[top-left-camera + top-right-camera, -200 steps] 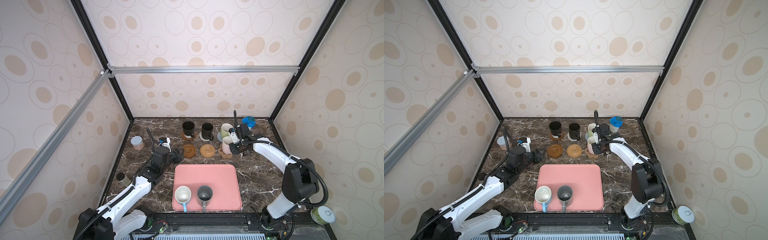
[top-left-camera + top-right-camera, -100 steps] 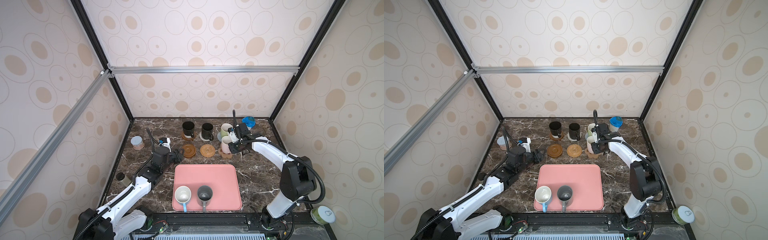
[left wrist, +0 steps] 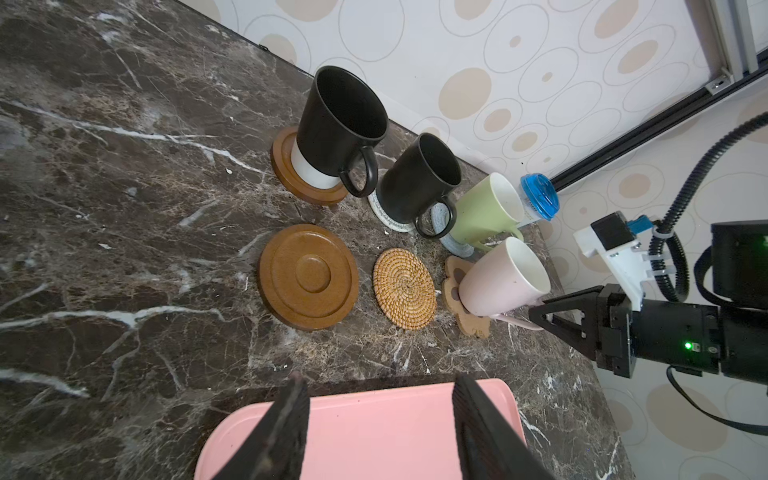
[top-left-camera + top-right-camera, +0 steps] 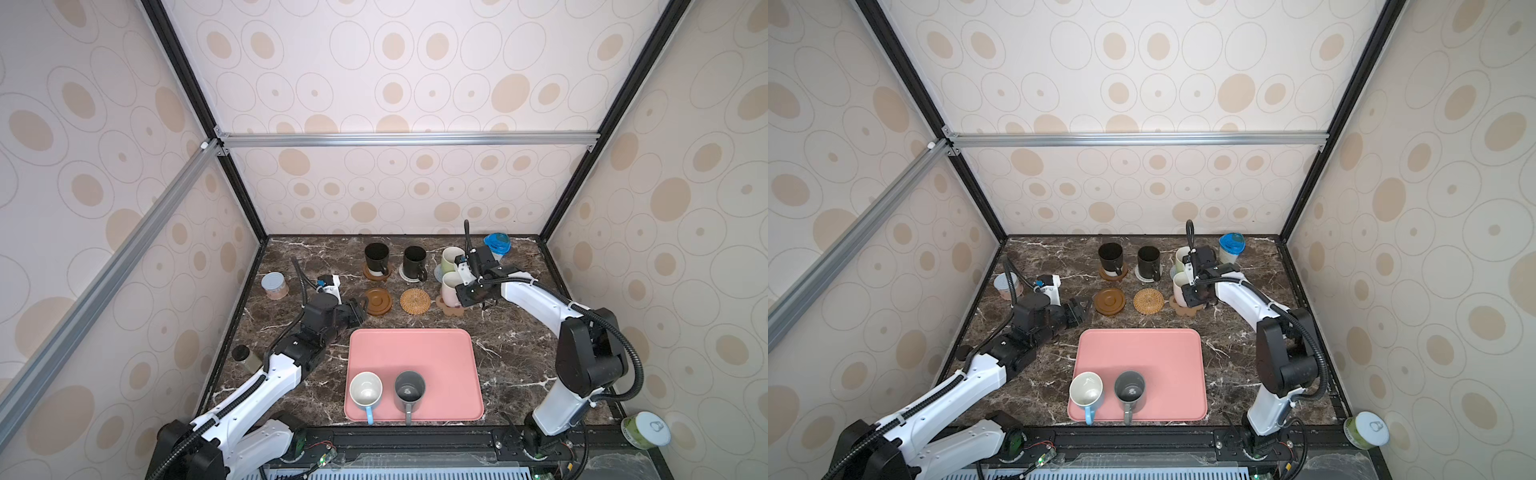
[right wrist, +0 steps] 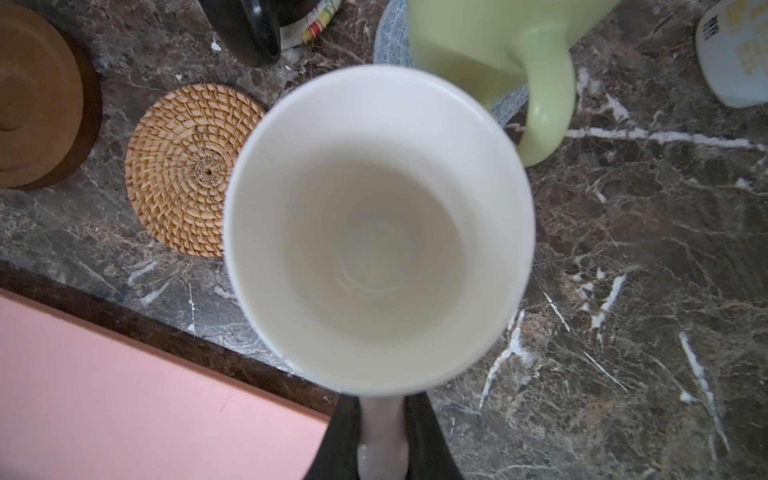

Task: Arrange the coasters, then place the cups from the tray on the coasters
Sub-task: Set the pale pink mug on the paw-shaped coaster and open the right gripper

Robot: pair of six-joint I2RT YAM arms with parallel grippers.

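Where its two black fingers meet at the bottom edge of the right wrist view, the right gripper [image 5: 381,440] is clamped on the handle of the pale pink ceramic mug [image 5: 378,228], whose white inside fills the centre of that frame. In both top views this mug stands right of centre over the brown paw-shaped coaster [image 4: 451,310]; whether its base rests there cannot be told. Just above it, the light green mug [image 4: 451,259] sits on the grey-blue woven coaster [image 3: 455,248].

Further left, one black mug [image 4: 377,257] stands on a brown ringed wooden disc [image 4: 370,275] and a second black mug [image 4: 414,262] on the whitish woven coaster [image 4: 405,276]. Below them lie a bare brown ringed disc [image 4: 378,301] and the tan rattan round coaster [image 4: 415,301].

Left of centre, the left gripper [image 4: 359,309] hangs with fingers apart, holding nothing, just beside the bare disc.

In the lower centre, the large pink rectangular tray [image 4: 411,353] carries the light blue mug [image 4: 365,390] and the dark grey mug [image 4: 409,390] along its lower edge.
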